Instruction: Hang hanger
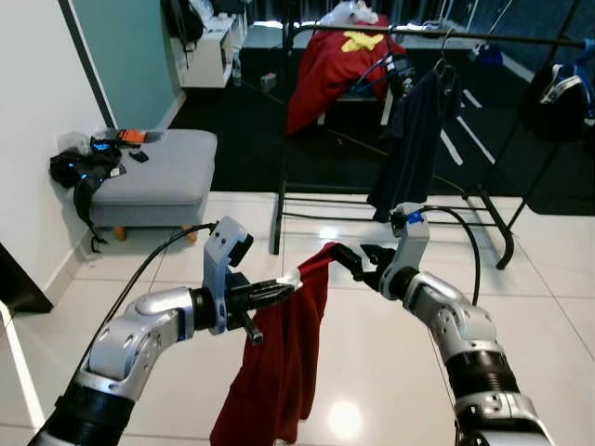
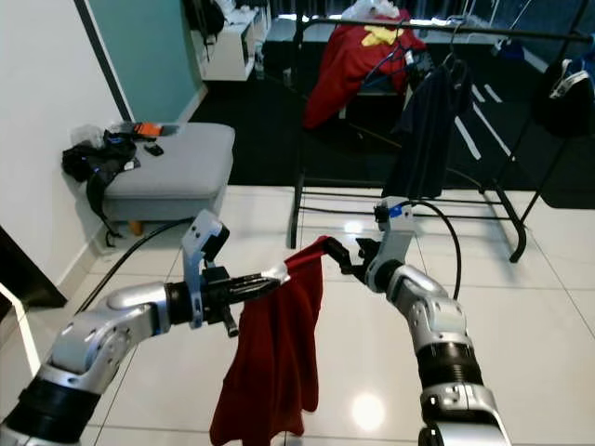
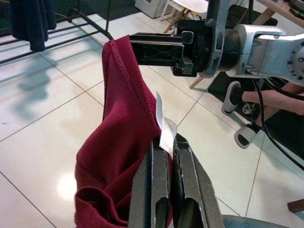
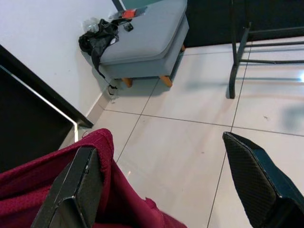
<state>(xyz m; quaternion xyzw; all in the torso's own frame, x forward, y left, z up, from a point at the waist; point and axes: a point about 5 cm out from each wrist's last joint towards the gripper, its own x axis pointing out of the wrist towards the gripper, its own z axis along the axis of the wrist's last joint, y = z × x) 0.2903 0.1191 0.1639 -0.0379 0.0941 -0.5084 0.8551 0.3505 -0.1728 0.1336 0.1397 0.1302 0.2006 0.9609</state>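
**Garment held by the left gripper, rail not yet reached**

Cloth comes first here: a dark red garment (image 1: pixel 279 362) hangs in mid-air in front of the robot, its top edge stretched between the two arms and the bulk of it drooping toward the tiled floor (image 1: pixel 372 372). No hanger can be made out inside it; the fabric hides whatever carries it.

The left gripper (image 1: pixel 284 291) is clamped on the garment's near top corner, its fingers pinched together on the cloth and a white label (image 3: pixel 164 128), as the left wrist view shows. The right gripper (image 1: pixel 353 261) sits at about 2 o'clock from the left one; its fingers stand spread wide, one finger (image 4: pixel 76 190) touching the red edge and the other well clear of it.

Judged from this, the step in hand is preparing or carrying the garment, not hanging it. The clothes rack (image 1: pixel 390 32) stands at 12 o'clock, well apart from the grippers, with a dark navy garment (image 1: pixel 409 149) on its rail and a red one (image 1: pixel 330 65) draped beyond. The next move likely calls for a firm hold on the right side, then an approach and lift toward the rail.
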